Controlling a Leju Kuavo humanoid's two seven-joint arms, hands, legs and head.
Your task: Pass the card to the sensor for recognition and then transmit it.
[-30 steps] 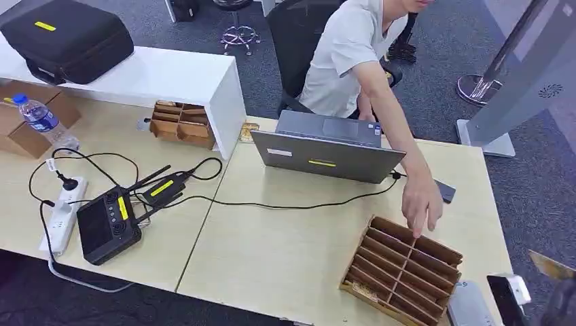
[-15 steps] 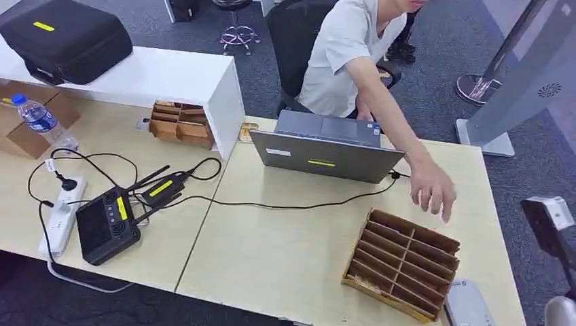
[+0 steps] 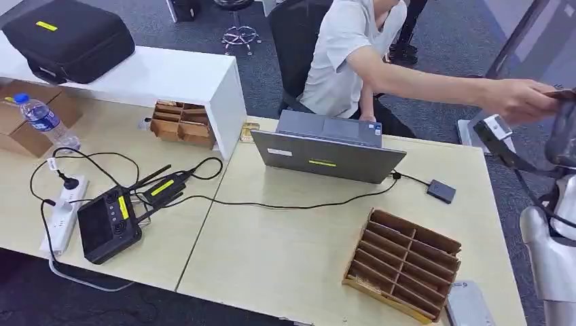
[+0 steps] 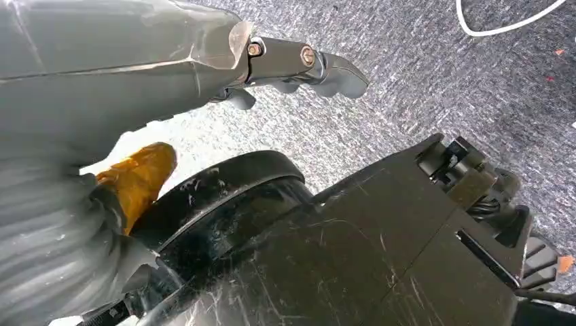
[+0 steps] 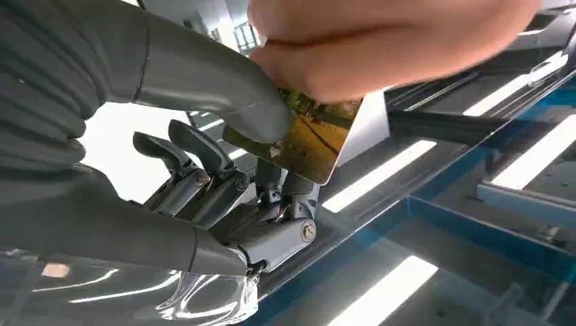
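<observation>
My right hand [image 5: 224, 176] is raised off the table's far right edge and pinches a yellowish picture card [image 5: 309, 136] between thumb and fingers. A person's hand [image 5: 380, 41] grips the same card from the other side. In the head view the seated person's arm stretches right, and their hand [image 3: 519, 98] meets my right hand [image 3: 562, 132]. The small dark sensor box [image 3: 441, 191] lies on the table right of the laptop, wired to it. My left hand [image 4: 306, 64] hangs over the carpet and holds nothing.
A laptop [image 3: 326, 156] stands at the table's back middle. A cardboard divider tray [image 3: 404, 265] sits near the front right, with a grey device [image 3: 469, 305] beside it. A black controller [image 3: 109, 224], cables and a power strip [image 3: 62, 214] lie at the left. A grey kiosk [image 3: 536, 61] stands behind right.
My right arm has risen from the lower right to shoulder height. The person's hand left the divider tray, swung right and took hold of the card in my hand.
</observation>
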